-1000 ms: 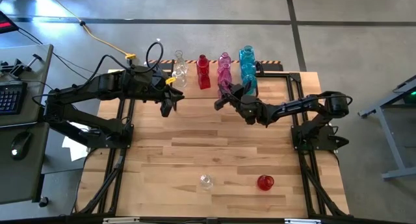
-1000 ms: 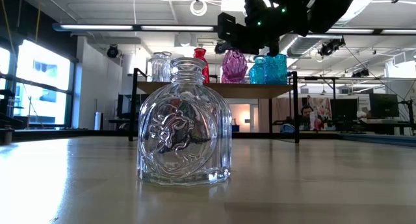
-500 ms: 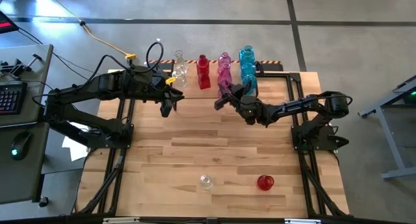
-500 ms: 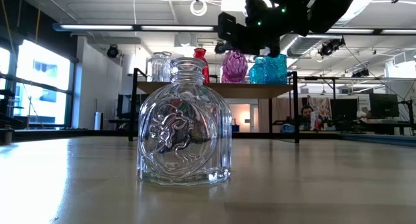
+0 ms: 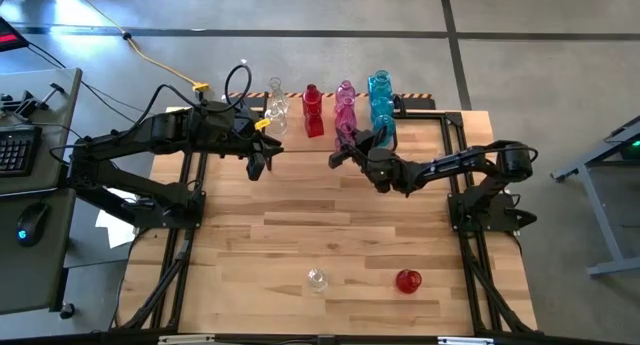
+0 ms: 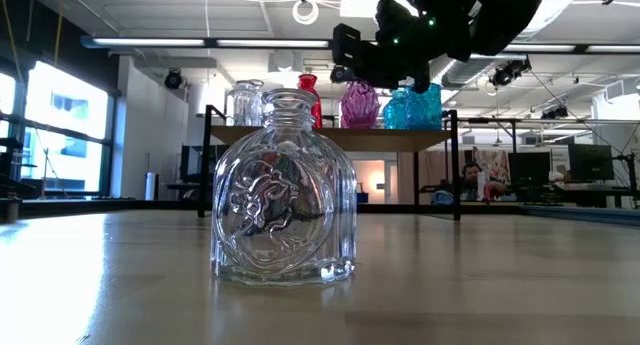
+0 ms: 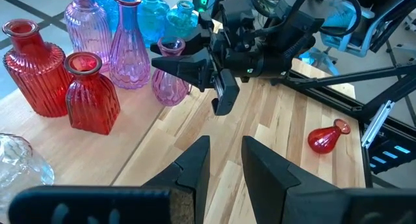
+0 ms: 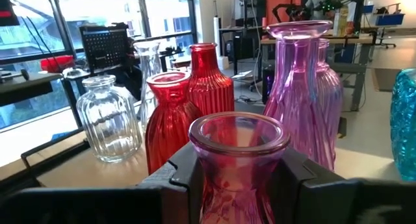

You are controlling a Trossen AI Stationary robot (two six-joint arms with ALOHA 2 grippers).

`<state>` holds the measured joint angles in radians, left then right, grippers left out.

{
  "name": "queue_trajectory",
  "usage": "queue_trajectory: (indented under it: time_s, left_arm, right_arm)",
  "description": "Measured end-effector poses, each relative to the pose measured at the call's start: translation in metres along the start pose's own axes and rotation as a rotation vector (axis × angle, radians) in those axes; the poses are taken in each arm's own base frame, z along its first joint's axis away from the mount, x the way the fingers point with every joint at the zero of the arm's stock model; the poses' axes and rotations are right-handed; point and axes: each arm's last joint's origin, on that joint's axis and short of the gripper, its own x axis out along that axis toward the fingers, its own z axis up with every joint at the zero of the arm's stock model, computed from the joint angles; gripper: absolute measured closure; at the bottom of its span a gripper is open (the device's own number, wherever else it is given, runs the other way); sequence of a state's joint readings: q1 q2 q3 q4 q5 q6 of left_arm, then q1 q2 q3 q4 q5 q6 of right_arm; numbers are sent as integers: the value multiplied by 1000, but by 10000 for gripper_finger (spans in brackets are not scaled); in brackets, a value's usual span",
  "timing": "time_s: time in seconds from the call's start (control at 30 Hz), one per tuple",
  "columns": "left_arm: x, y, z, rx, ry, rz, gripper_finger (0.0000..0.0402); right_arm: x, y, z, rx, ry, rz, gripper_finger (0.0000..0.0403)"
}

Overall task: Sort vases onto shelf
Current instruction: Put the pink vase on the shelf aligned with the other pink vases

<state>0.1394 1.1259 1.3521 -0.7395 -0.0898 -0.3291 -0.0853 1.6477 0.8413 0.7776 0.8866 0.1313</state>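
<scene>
Right gripper (image 8: pixel 237 178) clamps a pink vase (image 8: pixel 235 160) between its fingers at the shelf (image 6: pixel 330 137) edge, nearest the other pink vases (image 8: pixel 187 104). Left gripper (image 7: pixel 224 162), narrowly parted, holds nothing.

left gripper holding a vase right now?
No. The left gripper shows bare wood between its fingers; the right gripper grips the pink vase.

The right arm is reaching across from the right side toward the far middle, its right claw (image 5: pixel 345 145) pointing away from the base with the fingers (image 8: pixel 175 175) clamping a small pink vase (image 8: pixel 237 162). The left arm is extending from the left, its left claw (image 5: pixel 257 162) hanging empty, fingers (image 7: pixel 195 165) slightly parted.
</scene>
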Motion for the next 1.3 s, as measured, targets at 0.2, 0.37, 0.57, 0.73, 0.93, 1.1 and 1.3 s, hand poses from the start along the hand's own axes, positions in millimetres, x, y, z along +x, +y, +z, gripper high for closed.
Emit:
queue_trajectory:
  time_s: [0.2,0.37,0.57,0.73,0.93,1.1,1.3]
  left_arm:
    - [0,0,0,0,0,0,321]
    - [0,0,0,0,0,0,321]
    - [0,0,0,0,0,0,321]
    - [0,0,0,0,0,0,321]
    - [0,0,0,0,0,0,321]
    - [0,0,0,0,0,0,321]
    - [0,0,0,0,0,0,321]
  right_arm:
    - [0,0,1,-19,-7,-16,304]
    - [1,-2,1,-36,-9,-36,304]
    - [3,-4,0,-38,-9,-49,304]
    - [3,-4,0,-33,-8,-49,304]
    - [3,-4,0,-28,-8,-49,304]
    - [3,-4,0,-24,-8,-49,304]
    - [4,-5,0,-23,-6,-42,284]
